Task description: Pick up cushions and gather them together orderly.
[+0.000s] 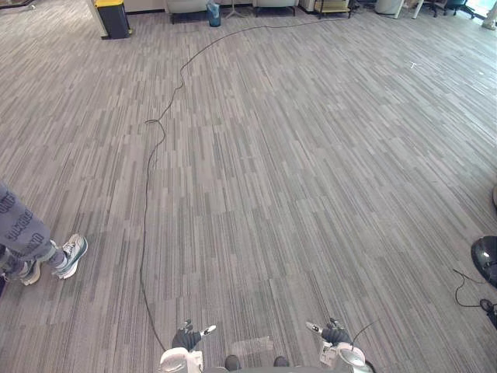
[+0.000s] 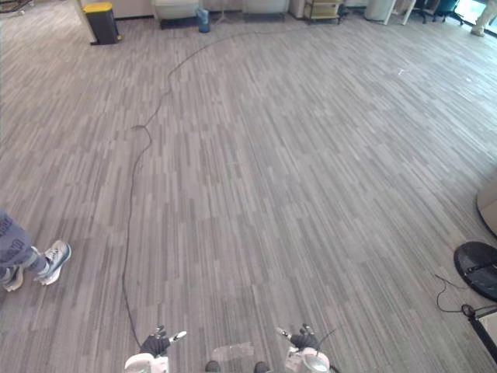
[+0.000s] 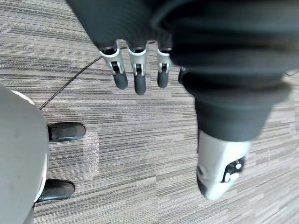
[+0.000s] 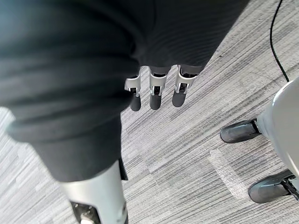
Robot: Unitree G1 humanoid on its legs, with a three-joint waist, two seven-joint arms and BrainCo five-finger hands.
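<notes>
Left hand (image 3: 135,74), right hand (image 4: 155,95), fingers (image 4: 179,95) straight

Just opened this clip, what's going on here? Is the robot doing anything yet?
Not much yet. The robot stands on a wide stretch of grey carpet, its left robot hand and right robot hand hanging low in front of it, fingers straight and holding nothing. A person's legs and sneakers stand off to the robot's left, and a yellow-lidded bin sits at the far end. Nothing has been picked up yet.
</notes>
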